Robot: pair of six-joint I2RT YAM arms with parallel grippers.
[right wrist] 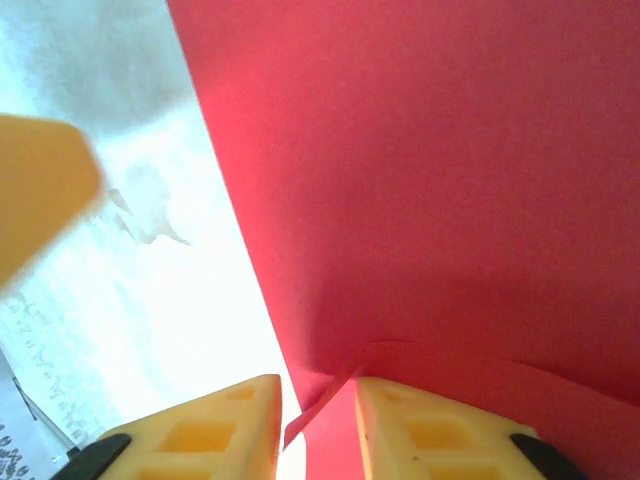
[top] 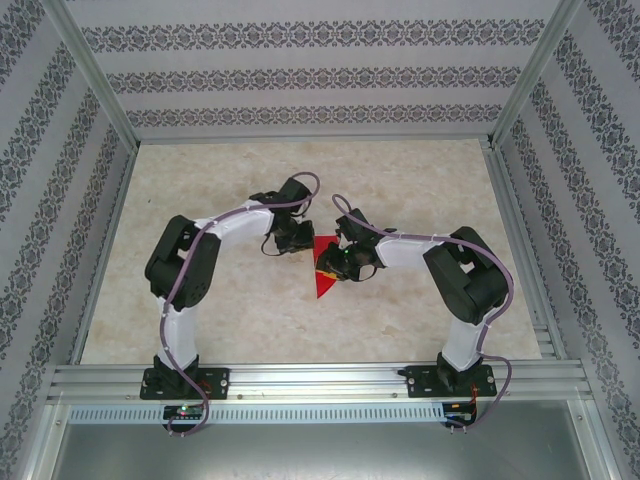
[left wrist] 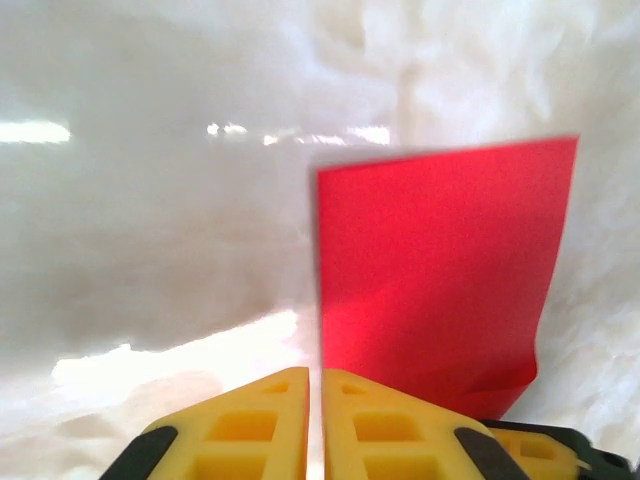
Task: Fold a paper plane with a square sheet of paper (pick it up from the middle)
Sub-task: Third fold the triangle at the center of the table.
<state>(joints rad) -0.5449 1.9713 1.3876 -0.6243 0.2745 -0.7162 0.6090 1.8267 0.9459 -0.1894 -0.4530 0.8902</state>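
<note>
Red paper (top: 322, 272), a narrow triangle, lies central on worktop (top: 200, 310) between both tools. Left tool (left wrist: 315, 375) pressed together, paper just beside. Right tool (right wrist: 318, 385) slightly spread, folded edge between its fingers (right wrist: 420, 430).

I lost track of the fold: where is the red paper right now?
In the top view, the red paper sits mid-table, between the left end effector and the right end effector.

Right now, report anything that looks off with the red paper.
The red paper is not lying flat: a small flap of its edge buckles up between the parted fingers of the right gripper, and its lower corner curls in the left wrist view.
</note>
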